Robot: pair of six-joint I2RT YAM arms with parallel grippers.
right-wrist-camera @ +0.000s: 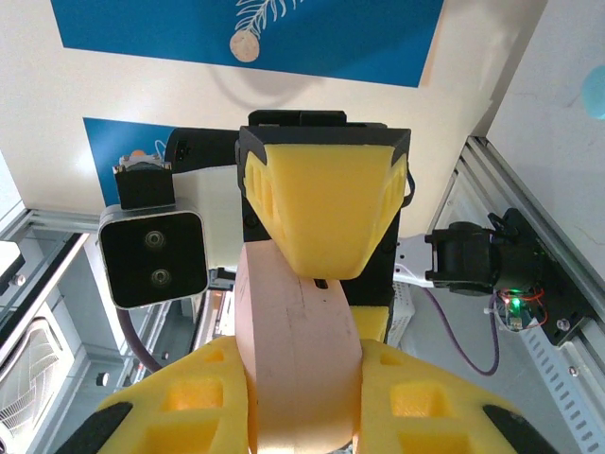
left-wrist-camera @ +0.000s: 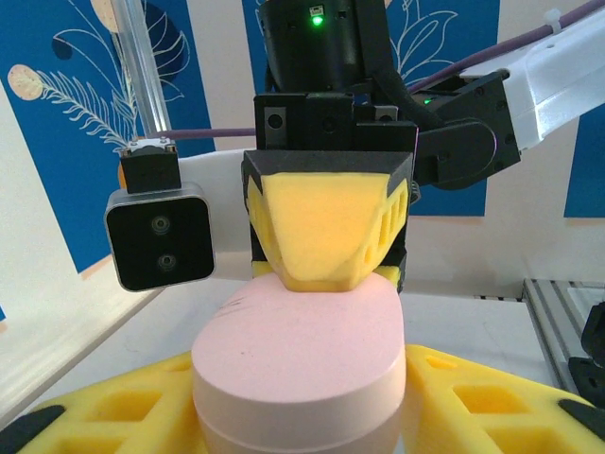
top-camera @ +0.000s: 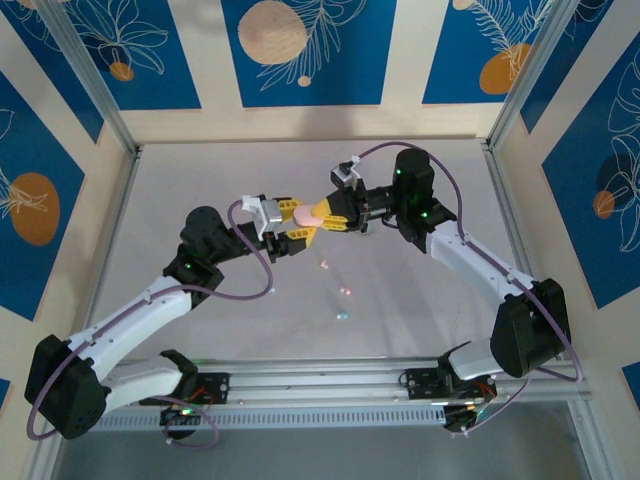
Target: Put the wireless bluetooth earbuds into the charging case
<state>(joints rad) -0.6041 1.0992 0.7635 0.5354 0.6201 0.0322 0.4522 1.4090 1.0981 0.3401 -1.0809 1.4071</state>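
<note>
Pink oval charging case [top-camera: 308, 211], closed, sits gripped between left tool [top-camera: 293, 222] and right tool [top-camera: 325, 214]. Four tiny earbuds [top-camera: 345, 291] lie scattered on the counter [top-camera: 420, 300], base-side of both tools.

From above I get the earbuds [top-camera: 323, 265] as mere specks on the table [top-camera: 430, 290] — shape and facing too small to tell. The case [left-wrist-camera: 298, 345] runs off the bottom of both wrist views — yellow fingers [left-wrist-camera: 326, 222] cover its ends.

White arms [top-camera: 130, 320] with black joints, purple cables [left-wrist-camera: 217, 132], yellow claws [top-camera: 303, 222].

Pale table [top-camera: 430, 290] — a few tiny earbuds [top-camera: 345, 291] lie mid-surface.
</note>
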